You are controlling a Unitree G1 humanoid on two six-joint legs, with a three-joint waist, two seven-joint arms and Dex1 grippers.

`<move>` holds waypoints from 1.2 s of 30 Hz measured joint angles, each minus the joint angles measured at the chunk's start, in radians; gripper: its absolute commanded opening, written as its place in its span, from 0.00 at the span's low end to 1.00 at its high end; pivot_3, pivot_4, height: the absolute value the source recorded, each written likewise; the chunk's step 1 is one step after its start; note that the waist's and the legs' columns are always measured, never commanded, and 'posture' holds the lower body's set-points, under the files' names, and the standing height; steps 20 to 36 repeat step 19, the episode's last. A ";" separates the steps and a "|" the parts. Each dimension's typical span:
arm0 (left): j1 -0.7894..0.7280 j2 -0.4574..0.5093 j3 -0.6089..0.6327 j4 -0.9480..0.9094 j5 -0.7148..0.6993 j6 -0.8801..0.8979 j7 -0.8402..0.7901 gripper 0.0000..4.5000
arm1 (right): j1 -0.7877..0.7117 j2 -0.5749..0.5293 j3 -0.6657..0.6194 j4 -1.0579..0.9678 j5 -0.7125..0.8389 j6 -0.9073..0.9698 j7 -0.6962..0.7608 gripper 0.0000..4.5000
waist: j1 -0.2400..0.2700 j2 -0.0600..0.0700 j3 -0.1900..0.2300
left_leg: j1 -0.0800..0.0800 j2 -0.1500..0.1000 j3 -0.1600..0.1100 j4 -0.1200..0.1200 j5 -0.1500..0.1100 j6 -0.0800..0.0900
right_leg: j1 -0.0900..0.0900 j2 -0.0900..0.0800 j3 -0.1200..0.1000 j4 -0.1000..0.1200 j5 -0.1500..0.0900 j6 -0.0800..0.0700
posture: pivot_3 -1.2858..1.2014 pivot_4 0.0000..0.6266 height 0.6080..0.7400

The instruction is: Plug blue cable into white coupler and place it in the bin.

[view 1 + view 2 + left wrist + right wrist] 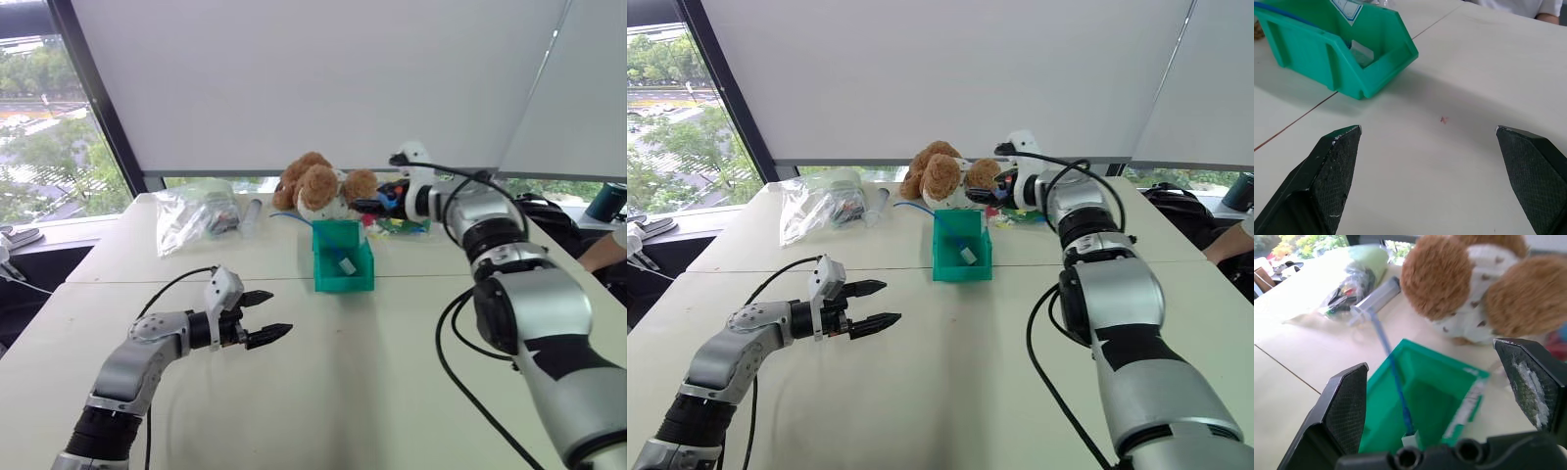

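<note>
behind the white bench point(392, 392) stand roller blinds and a window. the bin point(344, 257) sits mid-bench with the white coupler point(347, 265) inside; the blue cable point(1393, 367) runs over its rim to the coupler. left pincer point(266, 317) hovers wide apart, empty, near the bin. right pincer point(1449, 396) is wide too, above the bin, holding nothing, beside a teddy bear point(318, 186).

Left gripper point(1427, 142) fingers spread wide over the table point(1488, 63); the bin point(1342, 54) stands beyond them, a small pink speck point(1444, 119) between
</note>
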 measured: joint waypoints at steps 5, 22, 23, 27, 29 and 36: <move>-0.007 0.035 0.019 -0.003 -0.017 0.023 0.007 1.00 | 0.431 -0.164 0.021 -0.710 0.108 0.247 0.215 0.99 | 0.009 -0.001 0.000 | -0.001 0.001 -0.003 0.000 0.000 0.001 | 0.001 0.001 -0.001 0.001 0.000 0.000 | 0.52 0.24 1.00; 0.073 0.163 0.135 -0.175 -0.155 0.180 0.038 1.00 | 1.053 -0.355 -0.259 -1.660 0.472 0.718 0.129 0.99 | 0.010 -0.001 0.004 | 0.004 0.001 -0.001 0.006 -0.001 0.002 | 0.008 0.000 0.000 -0.001 -0.002 -0.003 | 0.52 0.24 1.00; 0.073 0.163 0.135 -0.175 -0.155 0.180 0.038 1.00 | 1.053 -0.355 -0.259 -1.660 0.472 0.718 0.129 0.99 | 0.010 -0.001 0.004 | 0.004 0.001 -0.001 0.006 -0.001 0.002 | 0.008 0.000 0.000 -0.001 -0.002 -0.003 | 0.52 0.24 1.00; 0.073 0.163 0.135 -0.175 -0.155 0.180 0.038 1.00 | 1.053 -0.355 -0.259 -1.660 0.472 0.718 0.129 0.99 | 0.010 -0.001 0.004 | 0.004 0.001 -0.001 0.006 -0.001 0.002 | 0.008 0.000 0.000 -0.001 -0.002 -0.003 | 0.52 0.24 1.00; 0.073 0.163 0.135 -0.175 -0.155 0.180 0.038 1.00 | 1.053 -0.355 -0.259 -1.660 0.472 0.718 0.129 0.99 | 0.010 -0.001 0.004 | 0.004 0.001 -0.001 0.006 -0.001 0.002 | 0.008 0.000 0.000 -0.001 -0.002 -0.003 | 0.52 0.24 1.00; 0.073 0.163 0.135 -0.175 -0.155 0.180 0.038 1.00 | 1.053 -0.355 -0.259 -1.660 0.472 0.718 0.129 0.99 | 0.010 -0.001 0.004 | 0.004 0.001 -0.001 0.006 -0.001 0.002 | 0.008 0.000 0.000 -0.001 -0.002 -0.003 | 0.52 0.24 1.00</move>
